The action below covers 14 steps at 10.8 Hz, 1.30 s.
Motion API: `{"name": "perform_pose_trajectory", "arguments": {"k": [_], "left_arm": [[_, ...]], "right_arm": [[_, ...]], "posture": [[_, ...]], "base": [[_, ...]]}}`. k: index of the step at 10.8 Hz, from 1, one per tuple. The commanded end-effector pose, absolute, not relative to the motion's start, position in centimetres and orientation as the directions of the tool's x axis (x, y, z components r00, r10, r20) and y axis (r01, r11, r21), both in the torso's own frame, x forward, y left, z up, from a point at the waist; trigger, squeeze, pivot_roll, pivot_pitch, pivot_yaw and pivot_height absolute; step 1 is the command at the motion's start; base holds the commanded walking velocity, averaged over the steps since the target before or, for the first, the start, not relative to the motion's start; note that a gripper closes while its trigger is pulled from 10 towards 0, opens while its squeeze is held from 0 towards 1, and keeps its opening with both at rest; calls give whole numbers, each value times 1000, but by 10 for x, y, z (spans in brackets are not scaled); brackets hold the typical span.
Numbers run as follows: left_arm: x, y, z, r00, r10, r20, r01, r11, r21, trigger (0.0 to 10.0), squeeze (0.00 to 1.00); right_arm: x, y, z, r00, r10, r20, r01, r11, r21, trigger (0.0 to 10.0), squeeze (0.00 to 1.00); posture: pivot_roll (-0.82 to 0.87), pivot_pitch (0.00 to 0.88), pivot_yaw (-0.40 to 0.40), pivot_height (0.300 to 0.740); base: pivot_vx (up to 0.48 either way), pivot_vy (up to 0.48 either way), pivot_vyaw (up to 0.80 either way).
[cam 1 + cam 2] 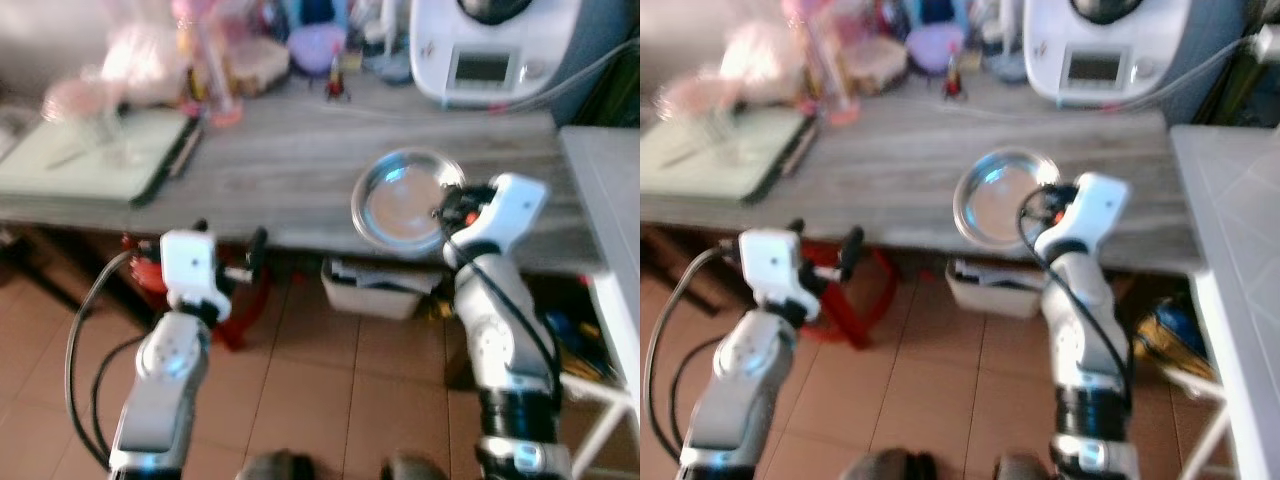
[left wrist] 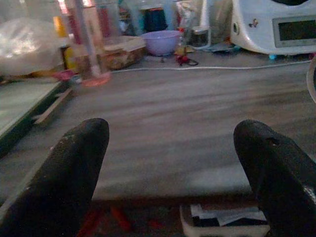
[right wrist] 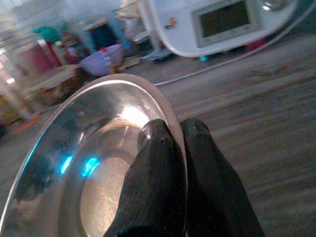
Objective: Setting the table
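Right gripper (image 3: 170, 143): fingers pinched on the rim of a steel plate (image 1: 400, 200), one inside, one outside; plate over the near edge of the grey wooden table (image 1: 290, 170). Left gripper (image 2: 173, 163): fingers spread wide, holding nothing, just off the table's near edge. On the table's far side: white kitchen appliance (image 1: 495, 50), purple bowl (image 1: 316, 45). Toward its left end: green board (image 1: 95, 155). Beneath the table: white bin (image 1: 375, 290) on the tiled floor (image 1: 320, 390).

Plate (image 1: 403, 203) held above table (image 1: 290, 170) front edge, appliance (image 1: 495, 45) behind it
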<state>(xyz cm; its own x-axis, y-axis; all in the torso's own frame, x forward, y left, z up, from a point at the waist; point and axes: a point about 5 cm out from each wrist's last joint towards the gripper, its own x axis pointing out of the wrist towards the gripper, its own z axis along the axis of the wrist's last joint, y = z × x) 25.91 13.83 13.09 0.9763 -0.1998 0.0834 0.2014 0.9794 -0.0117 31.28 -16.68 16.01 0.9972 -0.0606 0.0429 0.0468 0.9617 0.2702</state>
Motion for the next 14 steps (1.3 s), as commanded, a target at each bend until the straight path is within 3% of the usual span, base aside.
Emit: {"name": "perform_pose_trajectory", "arguments": {"k": [1,2,7,10,14], "left_arm": [[258,136,131,973,-217,80,218,976,-14,10000,0],[258,137,131,975,-209,78,210,978,-9,10000,0],[259,138,131,980,-185,72,186,983,-3,10000,0],[257,140,131,981,-183,71,183,983,2,10000,0],[256,137,130,979,-192,64,193,981,0,10000,0]], "right_arm": [[315,-172,157,996,-92,12,85,954,286,6314,0],[318,-170,150,996,-78,-46,88,947,309,10000,0],[330,-152,129,979,-4,-204,74,939,335,10000,0],[341,-155,132,982,-53,-179,103,954,282,10000,0],[356,-146,136,981,-65,-184,134,908,398,10000,0]], "posture": [[-33,71,93,740],[-33,71,94,740],[-24,72,95,740],[-10,73,89,740],[-10,77,94,740]], "base": [[364,311,0],[307,371,0],[0,0,0],[0,0,0],[0,0,0]]}}
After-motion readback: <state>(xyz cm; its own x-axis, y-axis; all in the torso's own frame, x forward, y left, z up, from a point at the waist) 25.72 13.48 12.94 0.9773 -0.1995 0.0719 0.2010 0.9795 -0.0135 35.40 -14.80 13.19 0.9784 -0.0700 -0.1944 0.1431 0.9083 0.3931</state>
